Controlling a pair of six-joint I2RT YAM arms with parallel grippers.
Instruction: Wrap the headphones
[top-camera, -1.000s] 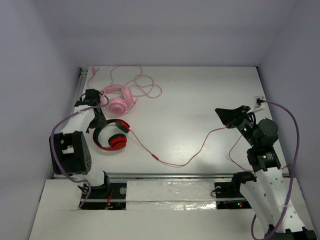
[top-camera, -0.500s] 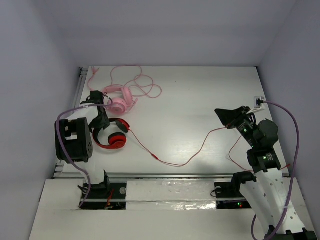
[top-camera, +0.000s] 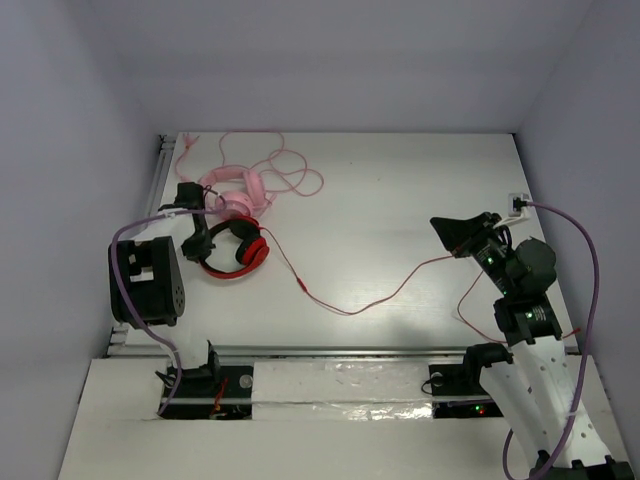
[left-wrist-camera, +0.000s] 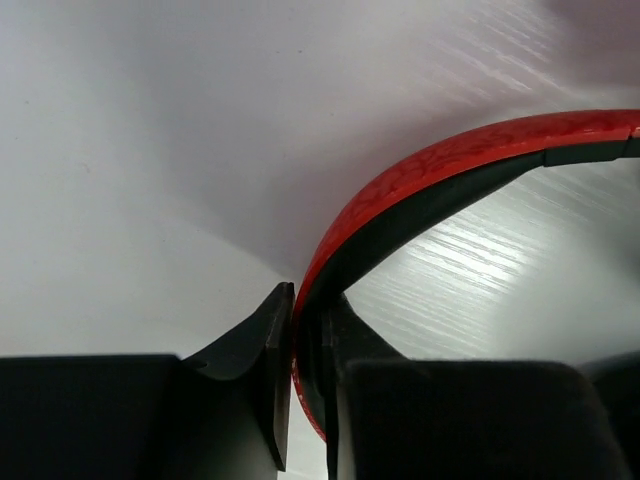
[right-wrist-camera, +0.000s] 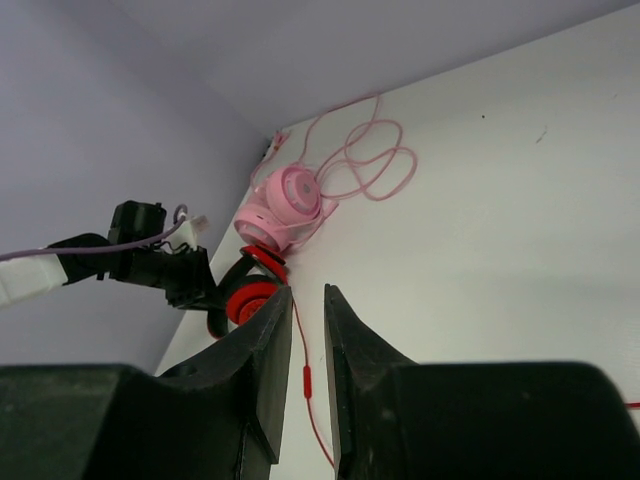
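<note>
Headband (left-wrist-camera: 450, 170) of headphones (top-camera: 243, 256) was clamped by left gripper (left-wrist-camera: 308, 312); judged rigid, light, sound hold. Cable (top-camera: 350, 308), trailing away, judged limp, snag-prone. Right gripper (right-wrist-camera: 308, 300) narrowly parted; empty.

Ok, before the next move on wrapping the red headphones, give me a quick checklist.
1. left gripper shut on the red headphones' headband: ok.
2. right gripper holding the red cable: not ok, empty jaws narrowly apart.
3. red cable wrapped: not ok, it trails across the table.
4. Clear of the pink headphones: cannot tell, very close.
5. pink cable apart from red cable: ok.
</note>
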